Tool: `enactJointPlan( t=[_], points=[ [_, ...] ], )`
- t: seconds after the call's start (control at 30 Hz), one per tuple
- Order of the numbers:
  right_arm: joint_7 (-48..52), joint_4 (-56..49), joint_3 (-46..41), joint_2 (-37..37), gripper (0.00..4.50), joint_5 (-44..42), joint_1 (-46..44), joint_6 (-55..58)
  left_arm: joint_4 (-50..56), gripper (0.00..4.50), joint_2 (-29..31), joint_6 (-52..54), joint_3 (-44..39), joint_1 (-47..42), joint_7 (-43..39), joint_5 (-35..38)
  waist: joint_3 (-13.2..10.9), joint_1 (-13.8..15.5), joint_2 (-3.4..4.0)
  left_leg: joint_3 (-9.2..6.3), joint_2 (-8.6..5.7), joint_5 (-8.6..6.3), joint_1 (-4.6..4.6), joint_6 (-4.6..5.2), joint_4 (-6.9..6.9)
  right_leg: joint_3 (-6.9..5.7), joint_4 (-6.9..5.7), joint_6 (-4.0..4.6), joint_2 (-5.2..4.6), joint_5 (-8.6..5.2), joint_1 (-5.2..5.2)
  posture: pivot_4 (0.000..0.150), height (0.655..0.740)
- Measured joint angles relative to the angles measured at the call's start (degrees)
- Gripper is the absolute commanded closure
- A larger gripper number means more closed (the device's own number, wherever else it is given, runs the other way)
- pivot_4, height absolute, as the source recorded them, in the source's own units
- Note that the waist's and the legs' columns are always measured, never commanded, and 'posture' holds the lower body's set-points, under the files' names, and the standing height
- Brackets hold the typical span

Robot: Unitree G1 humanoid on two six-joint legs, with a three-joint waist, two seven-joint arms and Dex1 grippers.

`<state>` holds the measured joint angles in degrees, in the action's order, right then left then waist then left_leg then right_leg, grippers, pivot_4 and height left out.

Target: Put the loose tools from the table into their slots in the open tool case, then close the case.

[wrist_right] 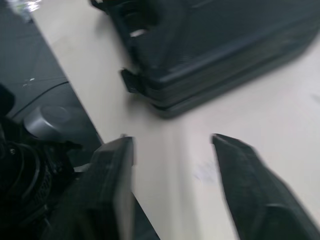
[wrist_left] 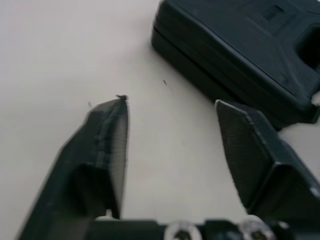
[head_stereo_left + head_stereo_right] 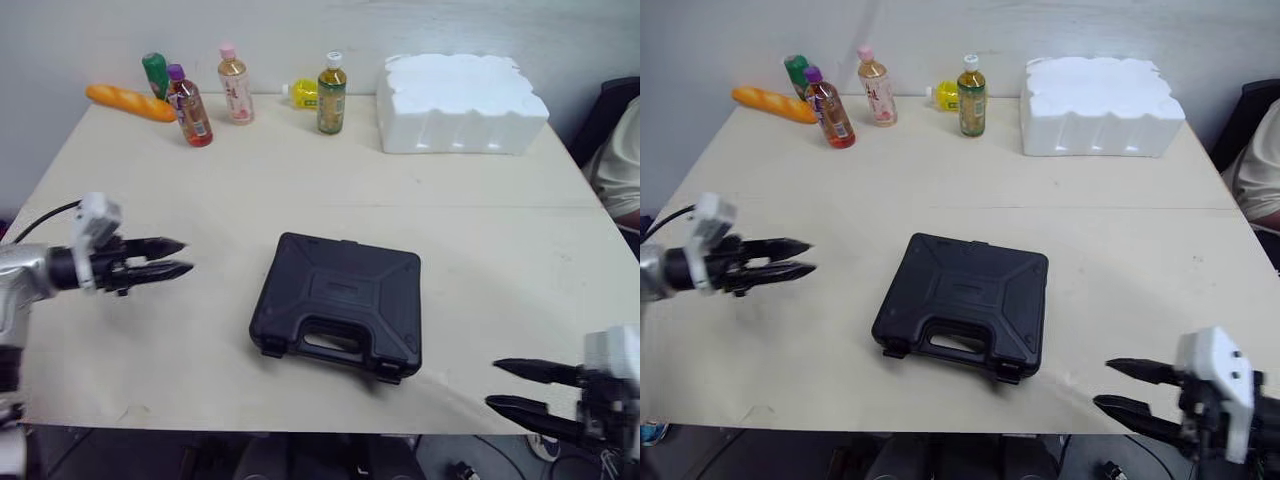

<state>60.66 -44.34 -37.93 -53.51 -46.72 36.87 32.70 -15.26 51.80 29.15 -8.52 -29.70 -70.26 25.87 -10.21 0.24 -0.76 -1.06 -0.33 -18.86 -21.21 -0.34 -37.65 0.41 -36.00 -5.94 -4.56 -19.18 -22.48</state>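
Centrally on table (image 3: pixel 480 240): black tool case (image 3: pixel 338 305), lid down, handle toward near edge. Well apart to its left: left gripper (image 3: pixel 186 255), released and empty, held above the tabletop, tips aimed toward case. At near right corner, apart from case: right gripper (image 3: pixel 492 384), likewise released, grasping nothing. Along far edge: bread loaf (image 3: pixel 130 102), bottles (image 3: pixel 235 88), white foam box (image 3: pixel 460 102).

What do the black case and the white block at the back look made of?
The black case looks like hard moulded plastic, matte, judging by its ribbed lid and moulded handle. The white block is probably expanded foam, matte, with lumpy scalloped sides.
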Motion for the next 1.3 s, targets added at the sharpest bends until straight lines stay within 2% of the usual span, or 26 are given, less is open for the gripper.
enactJointPlan(
  t=[0.07,0.1,0.23,0.37,0.63,0.93,1.07,1.3],
  points=[
    [-0.8,0.3,6.5,-0.4,4.32,2.3,-3.7,-0.1,-3.9,4.04,-4.6,-2.0,4.2,-4.9,2.0,-3.3,0.0,0.1,-0.03,0.01,-0.01,0.01,0.00,0.06,-0.28,0.01,-0.11,-0.07,0.03,0.06,0.06,0.150,0.7400],
    [-1.1,0.9,9.7,-0.8,4.50,3.4,-5.6,-0.1,-6.4,4.48,-7.1,-3.3,5.9,-7.6,3.5,-5.2,0.0,0.1,-0.07,0.00,-0.02,0.00,-0.01,0.07,-0.37,0.00,-0.16,-0.09,0.04,0.08,0.07,0.150,0.7400],
    [-1.4,3.5,18.8,-1.4,4.50,7.4,-11.3,-0.3,-15.5,4.48,-14.6,-8.0,9.3,-15.9,6.6,-9.2,0.0,0.4,-0.16,0.15,-0.05,0.11,-0.09,-0.09,-0.50,-0.11,-0.28,-0.14,0.13,0.10,-0.07,0.150,0.7400],
    [-1.0,9.1,28.7,-2.0,4.50,15.0,-17.3,-2.9,-27.3,4.48,-21.2,-13.5,11.0,-24.7,9.2,-13.1,0.0,0.4,-0.22,0.35,-0.14,0.10,-0.12,-0.05,-0.55,-0.16,-0.49,-0.18,0.21,0.11,-0.15,0.150,0.7400],
    [1.9,15.9,35.4,-2.0,4.50,17.8,-27.2,-4.1,-45.7,4.48,-29.1,-25.7,13.6,-31.8,12.6,-20.5,-0.2,1.0,-0.45,0.39,-0.15,0.10,-0.12,-0.04,-0.70,-0.17,-0.46,-0.22,0.22,0.12,-0.17,0.150,0.7400],
    [3.2,21.8,35.2,0.3,4.50,18.2,-31.2,-6.0,-51.2,4.48,-30.0,-33.7,14.2,-33.2,12.4,-24.8,-0.2,1.2,-0.45,0.40,-0.15,0.11,-0.16,-0.05,-0.69,-0.22,-0.56,-0.24,0.17,0.14,-0.19,0.150,0.7400],
    [4.1,26.5,34.3,0.0,4.50,18.7,-34.0,-7.5,-50.3,4.48,-29.1,-35.4,14.7,-32.6,7.1,-25.7,-0.2,1.2,-0.45,0.42,-0.16,0.10,-0.17,-0.05,-0.68,-0.25,-0.56,-0.25,0.20,0.14,-0.19,0.150,0.7400],
    [9.6,25.2,32.2,-5.4,4.50,18.3,-28.5,-7.3,-50.2,4.48,-28.3,-35.4,14.6,-31.7,6.8,-26.3,-0.2,1.3,-0.46,0.39,-0.17,0.09,-0.20,-0.02,-0.78,-0.27,-0.60,-0.27,0.17,0.15,-0.18,0.150,0.7400]
  ],
)
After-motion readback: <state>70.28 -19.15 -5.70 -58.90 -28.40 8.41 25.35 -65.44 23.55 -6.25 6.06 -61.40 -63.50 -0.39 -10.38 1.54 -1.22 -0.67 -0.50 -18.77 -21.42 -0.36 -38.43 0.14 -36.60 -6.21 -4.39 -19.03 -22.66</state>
